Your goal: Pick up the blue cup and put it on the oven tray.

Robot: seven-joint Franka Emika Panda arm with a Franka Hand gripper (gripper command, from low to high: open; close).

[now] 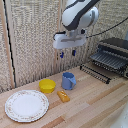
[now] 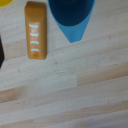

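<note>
End effector [image 1: 67, 53] hangs open above blue cup [image 1: 68, 81]; orange block has white markings.

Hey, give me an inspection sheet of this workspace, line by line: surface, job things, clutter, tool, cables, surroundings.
Surface: light wooden table, planked.
Job's things: blue handled cup upright on table; dark wire oven tray sticking out of black and silver toaster oven, nothing on it.
Clutter: low yellow bowl; orange rectangular block lying before the cup; round floral-rimmed plate.
Tool: above the cup, open, holding nothing.
Cables: dark cable off the arm.
Surroundings: woven beige wall panels.
</note>
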